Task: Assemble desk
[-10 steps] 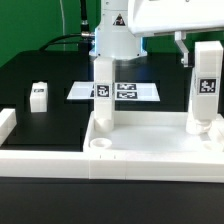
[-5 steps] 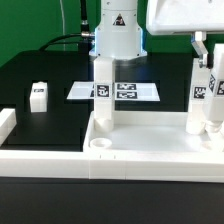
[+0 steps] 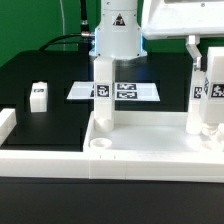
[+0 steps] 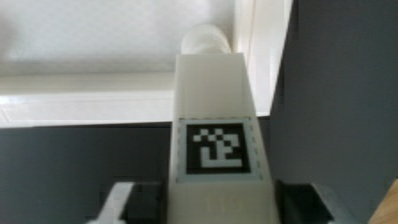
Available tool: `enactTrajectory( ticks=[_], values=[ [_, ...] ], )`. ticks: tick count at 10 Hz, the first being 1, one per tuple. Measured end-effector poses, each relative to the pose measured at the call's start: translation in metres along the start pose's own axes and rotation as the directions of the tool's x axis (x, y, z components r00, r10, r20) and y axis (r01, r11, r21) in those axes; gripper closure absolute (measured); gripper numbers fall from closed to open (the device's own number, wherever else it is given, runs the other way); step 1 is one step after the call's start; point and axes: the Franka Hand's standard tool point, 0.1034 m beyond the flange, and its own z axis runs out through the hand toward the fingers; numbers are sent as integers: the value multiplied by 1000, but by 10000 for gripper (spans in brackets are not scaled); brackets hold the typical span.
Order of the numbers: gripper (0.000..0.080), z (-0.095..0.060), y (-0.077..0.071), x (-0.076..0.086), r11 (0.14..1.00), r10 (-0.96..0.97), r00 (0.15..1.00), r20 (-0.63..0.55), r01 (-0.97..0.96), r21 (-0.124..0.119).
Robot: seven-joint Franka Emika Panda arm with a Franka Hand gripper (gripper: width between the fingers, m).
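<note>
The bulky white two-finger gripper [image 3: 205, 60] clamps a white square plastic leg [image 3: 205, 108] at the exterior view's three o'clock, the leg's lower end inside the white rimmed tray-like tabletop [image 3: 150, 160]; only the wrist view shows both fingers [image 4: 125, 205] flanking the leg's tag; only the exterior view shows two more upright legs [image 3: 103, 95].

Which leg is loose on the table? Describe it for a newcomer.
Find the white tabletop in the foreground. On the black table beyond its end at the exterior view's left sits a loose leg, left of the marker board. Unlike the upright legs on the tabletop, it lies apart.
</note>
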Motion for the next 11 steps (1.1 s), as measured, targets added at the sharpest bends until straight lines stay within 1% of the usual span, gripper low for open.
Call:
enactTrajectory(
  ticks=[3,5,6,9,11],
  values=[
    [511,0,0,1,1000,-1,1000,-16,1,1],
    [511,4,-2,0,1000,-7,1000,-29,7,1],
    [511,6,-3,1,1000,-11,998,-54,11,1],
    [511,10,1,5,999,-32,997,-73,32,-4],
    [511,11,2,3,1000,-29,997,-71,28,-4]
  ],
)
